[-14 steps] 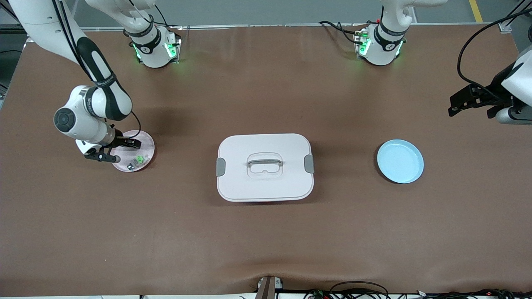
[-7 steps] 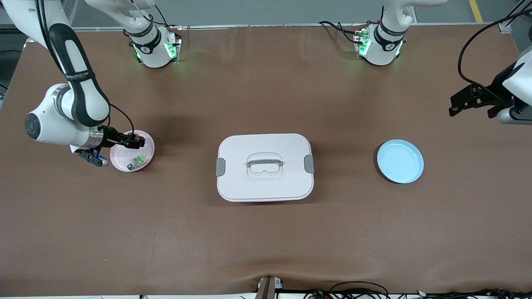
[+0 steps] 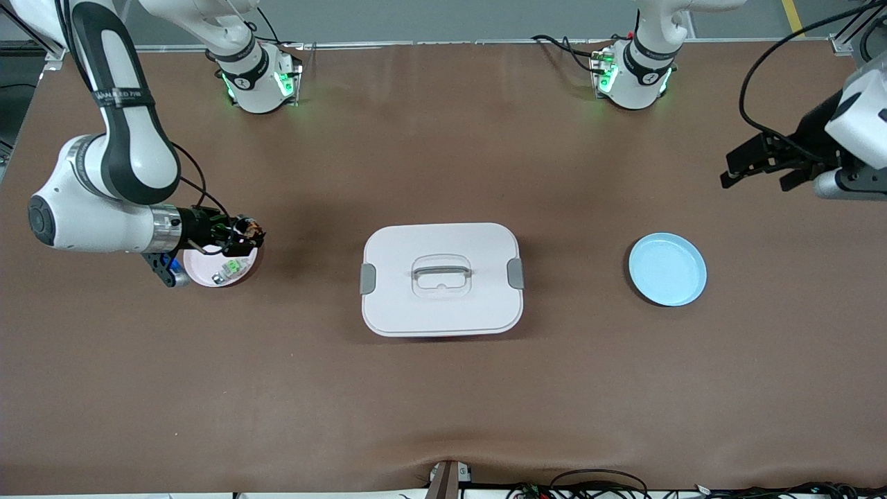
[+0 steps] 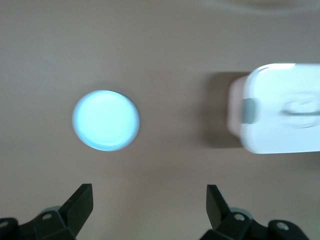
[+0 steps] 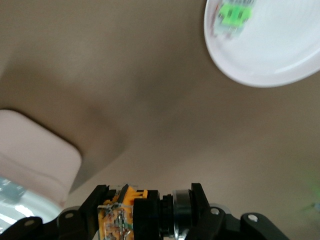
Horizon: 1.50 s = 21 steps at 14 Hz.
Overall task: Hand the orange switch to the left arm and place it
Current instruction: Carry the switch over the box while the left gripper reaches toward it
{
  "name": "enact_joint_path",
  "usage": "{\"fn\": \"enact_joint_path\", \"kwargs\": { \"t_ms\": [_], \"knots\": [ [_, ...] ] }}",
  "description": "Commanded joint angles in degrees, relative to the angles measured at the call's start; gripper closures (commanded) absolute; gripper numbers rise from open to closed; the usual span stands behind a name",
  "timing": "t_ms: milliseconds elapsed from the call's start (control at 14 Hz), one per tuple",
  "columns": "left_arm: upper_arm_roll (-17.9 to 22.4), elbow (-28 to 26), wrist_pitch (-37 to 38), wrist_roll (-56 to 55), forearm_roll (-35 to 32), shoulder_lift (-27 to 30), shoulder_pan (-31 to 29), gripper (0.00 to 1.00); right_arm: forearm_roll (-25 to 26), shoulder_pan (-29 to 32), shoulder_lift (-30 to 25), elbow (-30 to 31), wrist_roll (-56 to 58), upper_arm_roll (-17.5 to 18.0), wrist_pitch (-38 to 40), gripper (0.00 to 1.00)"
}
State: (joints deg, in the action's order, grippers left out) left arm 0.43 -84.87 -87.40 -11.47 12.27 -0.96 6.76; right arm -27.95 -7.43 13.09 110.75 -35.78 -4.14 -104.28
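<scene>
In the front view the right pincer sits at middle left of the frame, raised over the edge of the pink plate, its fingers clamped on the orange switch. The right wrist view shows the switch at the bottom centre of the frame, lying crosswise between the two black fingers, orange body at one end, black and silver rings at the other. A green component lies on the pink plate, seen also at the top of the right wrist view.

The box stands in the middle of the front view, lid on, grey clips at both ends, grey handle on top. The blue plate lies at middle right of the frame, toward the left arm's end of the table, well apart from the box.

The left pincer hangs at upper right of the front view, above bare table, higher in the frame than the blue plate. Its fingers stand wide apart and hold nothing; the left wrist view shows the blue plate and one end of the box past them.
</scene>
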Motion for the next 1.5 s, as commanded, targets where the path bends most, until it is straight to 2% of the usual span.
{"fn": "enact_joint_path", "kwargs": {
  "t_ms": [0, 142, 356, 427, 712, 855, 997, 1282, 1425],
  "knots": [
    [0.01, 1.19, 1.27, -7.76, 9.05, 1.22, -0.25, 0.0, -1.84, -4.5, -0.09, -3.69, -10.16, -0.17, 1.72, 1.0],
    [0.01, 1.2, 1.18, -9.8, 16.35, 1.13, 0.01, 0.0, -3.77, -8.46, 0.26, -6.5, -18.58, -0.17, 1.72, 1.0],
    [0.19, 1.2, 0.65, -9.98, 31.02, -0.61, 0.18, 0.0, -5.45, -13.03, 0.7, -11.16, -31.25, -0.17, 1.63, 1.0],
    [0.19, 1.11, -0.83, -10.06, 32.8, -1.32, 0.53, 0.0, -6.5, -14.09, 0.97, -12.3, -34.5, -0.26, 1.63, 1.0],
    [-4.63, -0.21, -13.38, -14.52, 31.24, -3.25, 3.08, 0.0, -8.62, -18.05, 3.42, -19.5, -47.25, -0.17, 1.54, 1.0],
    [-5.87, -0.04, -16.47, -18.14, 31.24, -5.71, 4.48, 0.0, -9.23, -20.07, 5.26, -24.24, -53.05, -0.17, 1.45, 1.0],
    [-6.32, -0.39, -21.74, -18.42, 31.24, -7.38, 6.85, 0.0, -12.47, -21.48, 7.37, -28.99, -58.77, -0.26, 1.45, 1.0],
    [-6.23, -0.39, -29.31, -22.54, 30.72, -10.37, 12.83, 0.0, -13.01, -24.56, 10.37, -37.35, -69.14, -0.26, 1.1, 1.0],
    [-6.23, -0.82, -29.5, -23.6, 30.1, -11.08, 14.94, 0.0, -13.01, -25.7, 11.77, -40.6, -73.28, -0.26, 1.27, 1.0]
  ]
}}
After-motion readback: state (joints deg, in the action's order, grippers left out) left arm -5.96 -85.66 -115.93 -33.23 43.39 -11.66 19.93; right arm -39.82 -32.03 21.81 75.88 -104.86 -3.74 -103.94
